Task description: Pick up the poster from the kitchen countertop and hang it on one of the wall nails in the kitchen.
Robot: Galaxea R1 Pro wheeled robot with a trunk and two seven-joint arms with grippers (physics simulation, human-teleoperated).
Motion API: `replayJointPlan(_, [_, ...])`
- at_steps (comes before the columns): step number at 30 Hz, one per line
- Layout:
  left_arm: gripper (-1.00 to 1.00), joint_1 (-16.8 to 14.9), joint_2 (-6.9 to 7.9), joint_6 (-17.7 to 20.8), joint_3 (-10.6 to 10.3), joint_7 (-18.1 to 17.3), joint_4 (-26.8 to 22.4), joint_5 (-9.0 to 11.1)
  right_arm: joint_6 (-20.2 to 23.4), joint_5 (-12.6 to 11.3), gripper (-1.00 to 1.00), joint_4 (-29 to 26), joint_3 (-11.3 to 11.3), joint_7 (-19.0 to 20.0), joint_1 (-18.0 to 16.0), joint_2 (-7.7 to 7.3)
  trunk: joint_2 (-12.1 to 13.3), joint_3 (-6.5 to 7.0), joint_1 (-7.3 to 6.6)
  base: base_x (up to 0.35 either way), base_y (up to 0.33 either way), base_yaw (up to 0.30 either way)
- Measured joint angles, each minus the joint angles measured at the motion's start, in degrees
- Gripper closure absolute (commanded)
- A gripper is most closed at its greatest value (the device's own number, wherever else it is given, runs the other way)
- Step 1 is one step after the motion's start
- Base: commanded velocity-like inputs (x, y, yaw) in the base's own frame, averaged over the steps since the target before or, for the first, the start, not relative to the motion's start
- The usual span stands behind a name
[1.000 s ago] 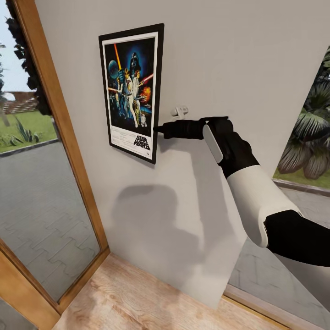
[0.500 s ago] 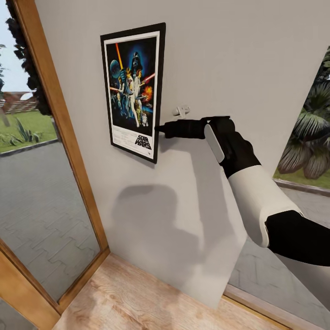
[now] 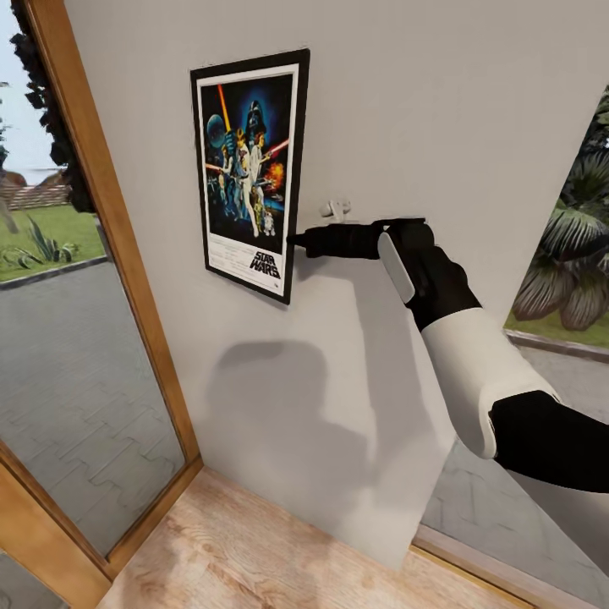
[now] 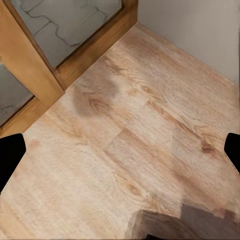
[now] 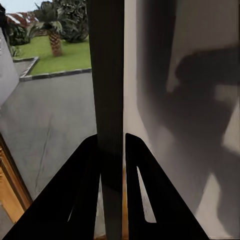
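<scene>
The poster (image 3: 249,173) stands upright against the pale grey wall (image 3: 440,110), its black frame and white border around colourful figures. My right gripper (image 3: 293,239) is shut on the poster's right edge, low down. In the right wrist view the dark frame edge (image 5: 107,75) runs straight up from between the black fingers (image 5: 85,175). A nail can be made out on the wall. The left gripper (image 4: 120,152) is open over light wood floor (image 4: 130,125), its fingertips (image 4: 10,155) far apart. The kitchen countertop is out of view.
A small white nail (image 3: 335,206) sticks out of the wall just above my right wrist. A wood-framed glass door (image 3: 101,254) stands at the left, with paving and garden beyond. Another opening with palms (image 3: 575,271) lies right of the wall panel.
The poster and the right gripper holding it have shifted slightly to the right along the wall. The rest of the scene is unchanged.
</scene>
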Motion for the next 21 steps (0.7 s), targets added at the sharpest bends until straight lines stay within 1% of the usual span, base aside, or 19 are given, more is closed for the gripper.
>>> replayJointPlan(3, [-1.0, 0.0, -0.07, -0.96, 0.0, 0.01, -0.04, -0.01, 0.02, -0.6, 1.0, 0.0, -0.93, -0.01, 0.97, 0.0, 0.0, 0.0, 0.0, 0.0, 0.0, 0.0])
replayJointPlan(4, [-1.0, 0.0, -0.07, -1.29, 0.0, 0.01, -0.02, -0.01, 5.3, -11.28, 1.0, -0.86, 7.49, 4.93, 0.95, -1.74, 0.02, 0.01, 0.0, 0.0, 0.0, 0.0])
replayJointPlan(5, [-1.0, 0.03, -0.07, -1.61, 0.0, 0.02, -0.04, 0.0, 3.74, -13.63, 1.0, -12.52, 14.95, 10.49, 1.17, -11.46, -0.06, 0.02, -0.02, 0.0, 0.0, 0.0])
replayJointPlan(6, [-1.0, -0.01, -0.07, -1.94, -0.01, 0.01, -0.02, -0.03, 3.26, -14.28, 1.0, -12.08, 15.97, 9.83, 0.92, -10.87, 0.04, 0.02, 0.02, 0.0, 0.0, 0.0])
replayJointPlan(8, [-1.0, 0.01, -0.07, -2.48, -0.01, 0.02, -0.03, -0.02, 3.06, -13.74, 1.0, -11.6, 15.58, 9.14, 1.43, -10.34, 0.01, 0.02, 0.01, 0.0, 0.0, 0.0])
replayJointPlan(12, [-1.0, 0.02, -0.07, -2.49, -0.01, 0.02, -0.04, 0.0, 2.58, -14.29, 1.0, -11.02, 15.84, 8.04, 1.45, -9.31, 0.01, 0.02, 0.01, 0.0, 0.0, 0.0])
replayJointPlan(13, [-1.0, 0.02, -0.07, -2.49, -0.01, 0.02, -0.04, 0.0, 2.36, -14.44, 1.0, -10.88, 16.0, 8.24, 1.44, -9.6, 0.01, 0.02, 0.0, 0.0, 0.0, 0.0])
replayJointPlan(21, [-1.0, 0.02, -0.07, -2.49, -0.01, 0.02, -0.04, 0.0, 0.97, -15.27, 1.0, -9.85, 17.19, 8.03, 1.44, -10.02, 0.0, 0.03, 0.0, 0.0, 0.0, 0.0])
